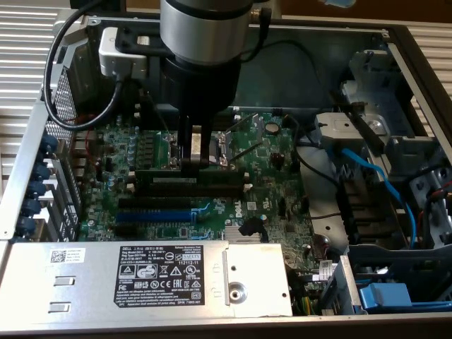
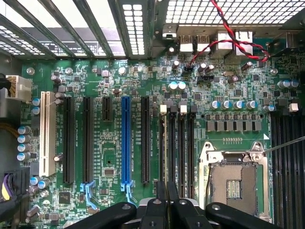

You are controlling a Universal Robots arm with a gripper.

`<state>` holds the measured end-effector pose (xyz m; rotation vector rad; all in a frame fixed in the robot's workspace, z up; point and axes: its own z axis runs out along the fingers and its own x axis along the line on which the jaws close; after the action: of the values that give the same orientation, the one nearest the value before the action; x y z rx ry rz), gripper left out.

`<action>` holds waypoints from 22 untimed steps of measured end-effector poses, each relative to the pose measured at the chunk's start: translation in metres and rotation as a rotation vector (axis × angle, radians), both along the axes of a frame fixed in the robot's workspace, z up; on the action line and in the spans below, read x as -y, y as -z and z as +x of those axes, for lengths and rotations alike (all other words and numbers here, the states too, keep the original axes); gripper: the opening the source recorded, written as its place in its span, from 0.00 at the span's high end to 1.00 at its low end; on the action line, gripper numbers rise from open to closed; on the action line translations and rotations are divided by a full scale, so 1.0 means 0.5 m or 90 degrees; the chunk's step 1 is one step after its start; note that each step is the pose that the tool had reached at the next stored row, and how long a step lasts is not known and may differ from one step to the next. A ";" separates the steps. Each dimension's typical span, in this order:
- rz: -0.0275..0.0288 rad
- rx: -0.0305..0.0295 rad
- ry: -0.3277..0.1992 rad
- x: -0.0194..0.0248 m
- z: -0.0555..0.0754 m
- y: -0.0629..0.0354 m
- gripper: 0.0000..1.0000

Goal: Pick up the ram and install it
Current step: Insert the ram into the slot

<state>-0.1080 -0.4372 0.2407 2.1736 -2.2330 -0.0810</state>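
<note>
The ram [image 1: 215,182] is a long green stick with a white label. It stands on edge along the black memory slots [image 1: 152,200] of the motherboard [image 1: 275,176]. My gripper [image 1: 194,161] comes straight down onto its top edge, with the two fingers shut on the stick near its middle. I cannot tell whether the stick is seated in a slot. In the wrist view the black fingers [image 2: 161,202] sit close together, and my gripper [image 2: 167,193] hangs over the row of memory slots [image 2: 181,148] beside the open processor socket [image 2: 233,181].
A blue expansion slot [image 1: 152,214] [image 2: 126,138] lies beside the memory slots. The silver power supply [image 1: 141,272] borders the board at the front. A blue cable [image 1: 374,169] and the drive bays fill the exterior view's right. The case walls enclose everything.
</note>
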 end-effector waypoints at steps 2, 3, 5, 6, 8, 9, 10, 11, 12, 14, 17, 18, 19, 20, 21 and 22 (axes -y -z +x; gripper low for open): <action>-0.0004 0.0000 -0.001 0.0000 0.000 0.000 0.88; -0.0006 0.0000 -0.001 0.0000 0.000 0.000 0.88; -0.0007 0.0000 -0.002 0.0000 0.000 0.000 0.88; -0.0008 0.0000 -0.002 0.0000 0.000 0.000 0.88; -0.0008 0.0000 -0.002 0.0000 0.000 0.000 0.88; -0.0008 0.0000 -0.003 0.0000 0.000 0.000 0.88; -0.0008 0.0000 -0.003 0.0000 0.000 0.000 0.88; -0.0008 0.0000 -0.003 -0.0001 0.000 0.000 0.88; -0.0008 0.0000 -0.003 -0.0002 0.000 0.000 0.88; -0.0010 0.0001 -0.005 -0.0008 0.000 0.001 0.88; -0.0010 0.0001 -0.004 -0.0008 0.000 0.001 0.88; -0.0010 0.0001 -0.004 -0.0008 0.000 0.001 0.88; -0.0010 0.0001 -0.003 -0.0009 0.000 0.001 0.88; -0.0010 0.0001 -0.003 -0.0009 0.000 0.001 0.88; -0.0010 0.0001 -0.002 -0.0009 0.000 0.001 0.88; -0.0010 0.0001 -0.001 -0.0009 0.000 0.001 0.88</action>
<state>-0.1081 -0.4368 0.2403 2.1754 -2.2300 -0.0790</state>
